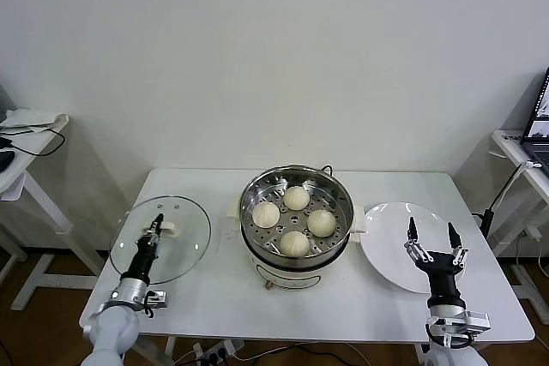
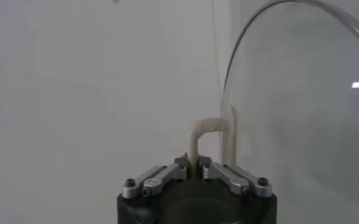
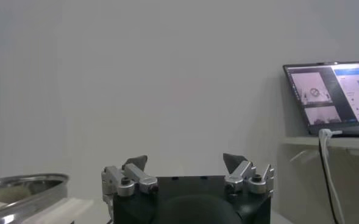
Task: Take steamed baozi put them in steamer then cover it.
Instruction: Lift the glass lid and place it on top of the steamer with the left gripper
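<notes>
Nearest your head camera, two grippers sat low over the front of the white table [image 1: 214, 306], one on each side. Your left gripper [image 1: 158, 223] had its fingers pinched together on the white handle [image 1: 168, 229] of the one glass lid [image 1: 160, 238], which was held up over the table's left part, well apart from the pot. From the left wrist you could see that same handle [image 2: 199, 137] caught between the closed fingertips, with the lid's clear rim [image 2: 301, 79] arching up beside it.

Your right gripper [image 1: 431, 235] hovered over the single white plate [image 1: 401, 246] on the right side of the table, its two fingers spread wide and holding nothing; the right wrist view showed the fingertips [image 3: 136, 163] standing well apart.

Between lid and plate stood the one steamer [image 1: 296, 212], a shiny steel basket on a cream base, uncovered. You had four steamed baozi [image 1: 295, 219] inside it, resting on the perforated floor: one toward the back, one on the left, one on the right, one toward the front. They sat close together. No bun lay on the plate.

One laptop [image 3: 334, 96] was open on a side desk to your right
</notes>
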Controlling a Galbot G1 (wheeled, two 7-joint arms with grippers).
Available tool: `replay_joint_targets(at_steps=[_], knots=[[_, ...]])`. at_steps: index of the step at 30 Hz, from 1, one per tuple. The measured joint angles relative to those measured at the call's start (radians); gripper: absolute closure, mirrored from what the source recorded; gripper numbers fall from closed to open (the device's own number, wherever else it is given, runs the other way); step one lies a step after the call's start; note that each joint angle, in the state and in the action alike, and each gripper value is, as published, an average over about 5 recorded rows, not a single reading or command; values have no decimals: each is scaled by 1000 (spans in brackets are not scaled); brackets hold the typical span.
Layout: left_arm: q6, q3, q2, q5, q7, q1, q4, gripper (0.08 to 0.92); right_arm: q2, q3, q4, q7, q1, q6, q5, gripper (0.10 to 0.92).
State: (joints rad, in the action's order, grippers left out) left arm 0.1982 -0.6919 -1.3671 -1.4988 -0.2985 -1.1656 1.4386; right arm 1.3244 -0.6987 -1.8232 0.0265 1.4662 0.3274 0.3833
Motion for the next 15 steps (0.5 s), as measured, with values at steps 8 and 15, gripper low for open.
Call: replay_joint_targets(at_steps=[8,15], knots=[[-149,10,54,76,103,-97,261,812,-2,-2,5,-3,-6,3,6,203],[-347,102,122,133,251,-134,493,812,10,-11,14,-6,-2,17,3,203]])
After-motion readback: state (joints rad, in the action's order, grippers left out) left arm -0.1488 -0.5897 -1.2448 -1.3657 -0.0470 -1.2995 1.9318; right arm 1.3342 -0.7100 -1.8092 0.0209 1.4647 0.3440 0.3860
